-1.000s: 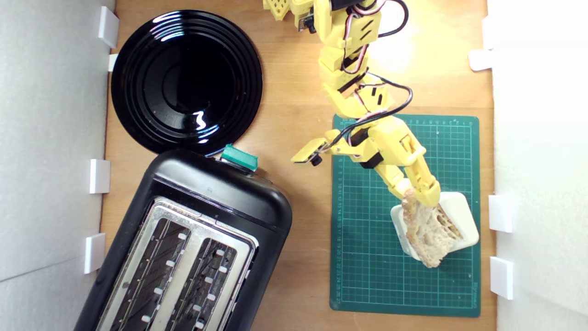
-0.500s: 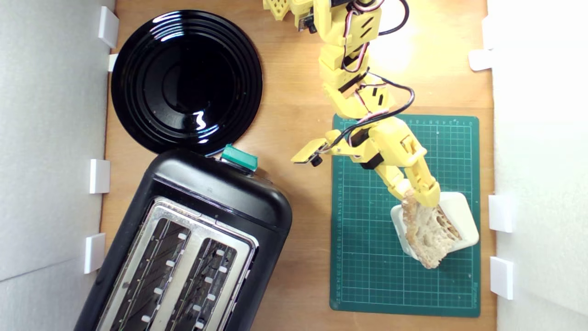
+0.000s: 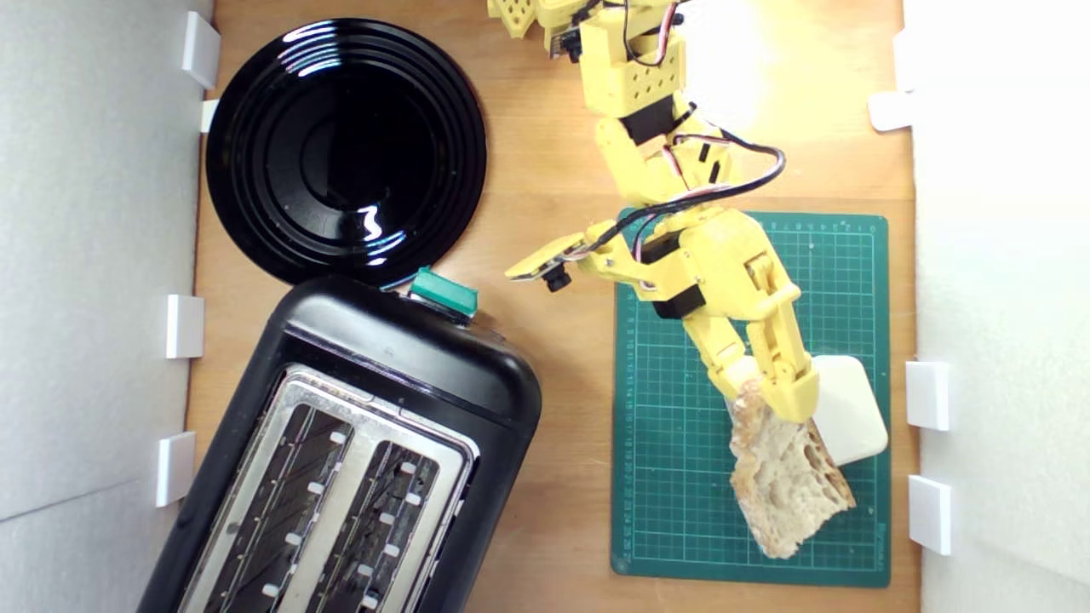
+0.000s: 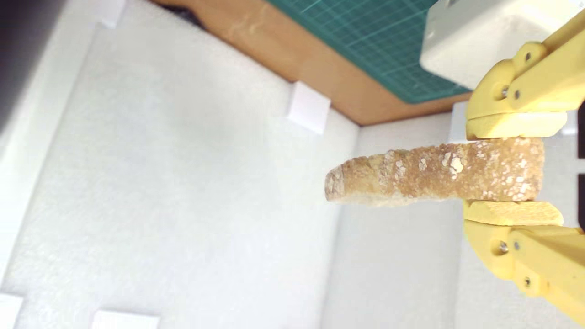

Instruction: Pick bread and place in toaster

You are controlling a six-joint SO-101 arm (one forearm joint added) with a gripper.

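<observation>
The bread [image 3: 788,481], a tan holey slice with brown crust, hangs above the green mat, held by one end. My yellow gripper [image 3: 766,396] is shut on it. In the wrist view the slice's floury crust edge [image 4: 429,178] sticks out from between the two yellow pads, with my gripper [image 4: 514,169] clamped on its end. The black toaster [image 3: 358,451], with a silver top, two long slots and a green lever knob [image 3: 443,294], stands at the exterior view's lower left, well apart from the bread.
A cream rounded-square block [image 3: 847,404] sits on the green cutting mat [image 3: 673,477], partly under the gripper. A round glossy black plate [image 3: 345,149] lies behind the toaster. White foam walls [image 3: 996,298] with small white blocks edge both sides of the wooden table [image 3: 562,213].
The gripper has lifted the bread off the cream block and raised it mostly straight up. The arm's upper links have swung along with it.
</observation>
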